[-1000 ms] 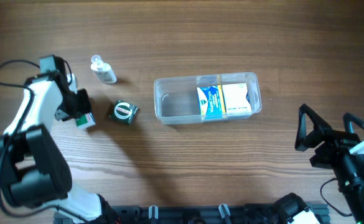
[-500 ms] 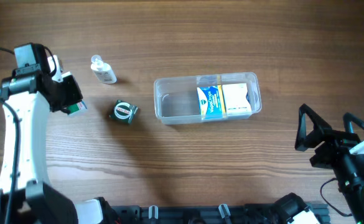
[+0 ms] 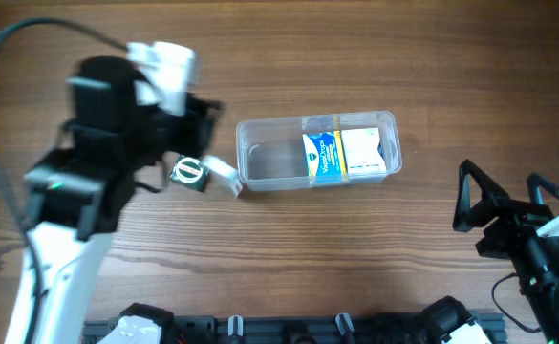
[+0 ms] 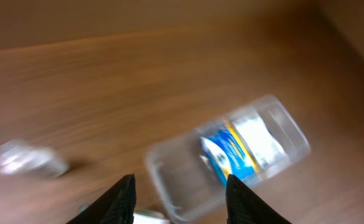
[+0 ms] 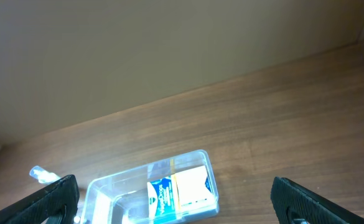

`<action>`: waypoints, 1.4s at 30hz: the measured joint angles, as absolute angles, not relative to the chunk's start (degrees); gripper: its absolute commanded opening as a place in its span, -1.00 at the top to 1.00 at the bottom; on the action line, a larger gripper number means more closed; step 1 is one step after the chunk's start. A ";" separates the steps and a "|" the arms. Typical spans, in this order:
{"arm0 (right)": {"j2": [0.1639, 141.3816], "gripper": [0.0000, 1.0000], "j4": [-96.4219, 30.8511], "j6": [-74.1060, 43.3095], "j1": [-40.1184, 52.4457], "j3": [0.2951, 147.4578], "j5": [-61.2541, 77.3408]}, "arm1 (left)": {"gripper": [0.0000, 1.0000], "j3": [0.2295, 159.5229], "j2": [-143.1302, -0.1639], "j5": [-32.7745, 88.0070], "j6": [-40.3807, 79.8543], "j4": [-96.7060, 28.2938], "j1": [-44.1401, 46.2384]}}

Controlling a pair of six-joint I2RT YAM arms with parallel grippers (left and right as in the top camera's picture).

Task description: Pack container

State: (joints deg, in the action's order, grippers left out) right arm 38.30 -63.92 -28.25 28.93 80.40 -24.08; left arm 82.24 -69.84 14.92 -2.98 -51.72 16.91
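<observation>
The container (image 3: 269, 164), a clear tub, lies at mid-table with a blue and white box (image 3: 324, 155) and a white box (image 3: 363, 151) in its right half. My left arm (image 3: 126, 124) is raised high, just left of the tub. A small white box (image 3: 224, 178) sticks out from under it by the tub's left corner, and my left gripper (image 4: 180, 180) is part open and empty. In the blurred left wrist view only an edge of that small box (image 4: 147, 216) shows beside the left finger, with the container (image 4: 169, 171) below. My right gripper (image 3: 475, 215) stands open at the right.
A square green box (image 3: 189, 172) lies on the wood left of the tub. A small clear bottle (image 4: 26, 160) shows as a blur at the far left of the left wrist view; in the overhead view the arm hides it. The right wrist view shows the container (image 5: 107, 193) ahead.
My left arm has lifted and swung right from the table's left side to the tub's left end. The right arm has not moved.
</observation>
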 measured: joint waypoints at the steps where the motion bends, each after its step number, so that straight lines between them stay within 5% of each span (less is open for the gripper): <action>1: 38.30 -0.99 -63.92 -28.23 28.93 80.40 -24.08 | 0.07 82.24 -71.11 14.74 -4.60 -51.68 19.79; 4: 38.30 -1.00 -63.94 -28.23 28.93 80.40 -24.08 | 0.17 82.21 -75.40 12.56 -8.84 -51.64 26.28; 7: 38.30 -0.99 -63.92 -28.23 28.93 80.40 -24.08 | 0.02 82.02 -80.09 6.76 -10.46 -51.59 30.28; 23: 38.30 -0.99 -63.94 -28.23 28.93 80.40 -24.08 | -0.13 79.79 -82.46 -4.73 17.08 -73.36 26.57; 35: 38.30 -1.00 -63.99 -28.23 28.93 80.40 -24.08 | -0.97 59.77 -82.63 -3.42 26.65 -66.59 26.20; 42: 38.30 -0.99 -63.99 -28.23 28.93 80.40 -24.08 | -1.00 55.46 -82.63 -0.56 24.40 -62.24 20.84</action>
State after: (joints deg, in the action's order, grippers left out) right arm 38.30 -63.99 -28.23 28.93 80.40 -24.08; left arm 55.46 -82.63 -0.56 24.40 -62.24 20.84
